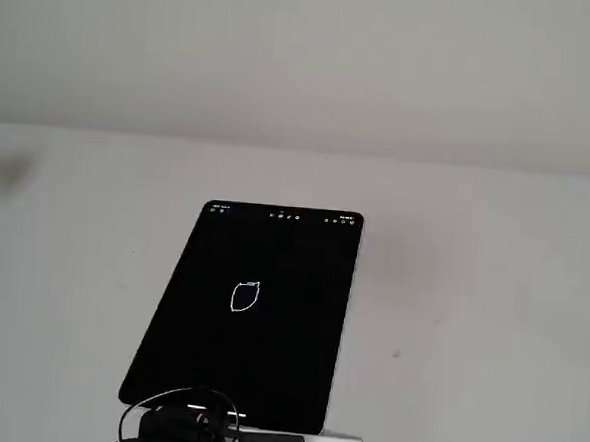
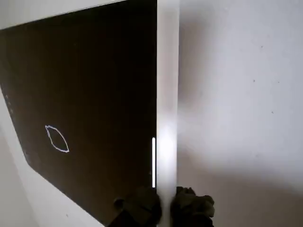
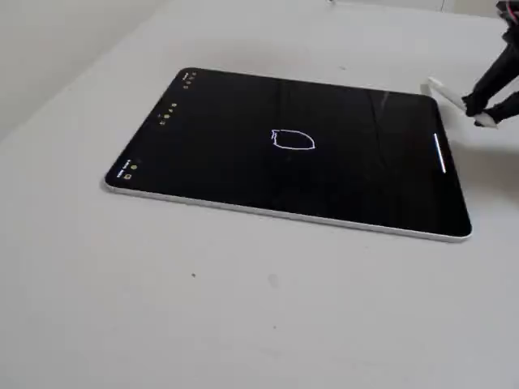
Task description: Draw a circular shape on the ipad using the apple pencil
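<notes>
Dark two-finger gripper [image 2: 164, 204] clenched on slim white apple pencil [image 2: 167, 94], beside large black-screened ipad [image 2: 94, 71]; thin white circular shape [image 2: 57, 138] complete. Lower gently, release clear of screen.

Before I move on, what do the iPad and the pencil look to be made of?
The ipad: glossy black glass face, judging by its sheen, with a thin silver edge, probably metal. The apple pencil: smooth plain white, likely matte plastic; blur hides detail. The gripper holds it.
</notes>
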